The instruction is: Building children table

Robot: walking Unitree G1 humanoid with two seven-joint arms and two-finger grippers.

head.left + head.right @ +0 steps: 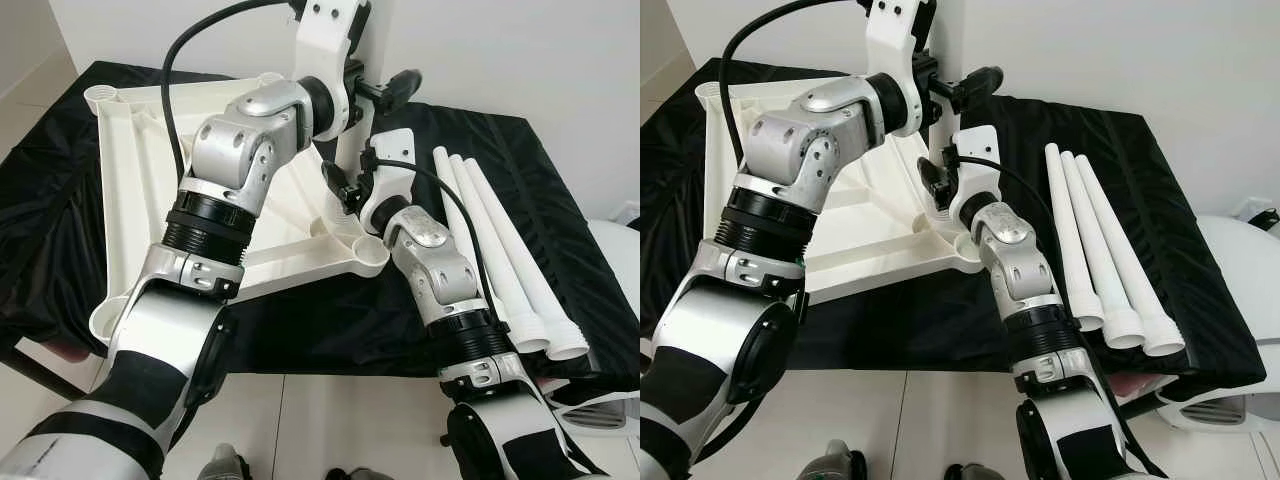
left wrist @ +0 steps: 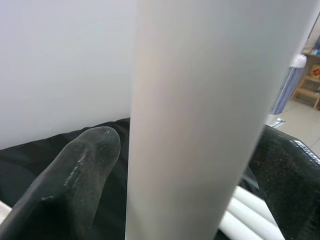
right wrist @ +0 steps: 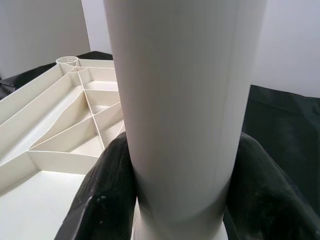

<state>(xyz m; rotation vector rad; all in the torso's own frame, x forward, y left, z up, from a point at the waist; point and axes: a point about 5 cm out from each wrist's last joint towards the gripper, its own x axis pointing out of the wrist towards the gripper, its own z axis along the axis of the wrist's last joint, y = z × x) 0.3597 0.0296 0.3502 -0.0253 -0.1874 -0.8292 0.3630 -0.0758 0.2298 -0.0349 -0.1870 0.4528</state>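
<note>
Upside-down white tabletop [image 1: 140,150] lies on black cloth [image 1: 560,220]. An upright leg [image 3: 180,100] stands by its right edge, right gripper [image 3: 175,200] clamped low, left gripper [image 2: 190,165] straddling higher. Three spare legs [image 1: 1100,250] lie rightward, near the cloth's edge.

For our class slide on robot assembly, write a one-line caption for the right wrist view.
Right tool grips an upright white table leg beside the ribbed underside of the tabletop.

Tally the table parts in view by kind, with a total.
Upturned white tabletop: 1
White legs lying loose on the black cloth: 3
White leg standing upright, held by the right gripper: 1
Total: 5
</note>
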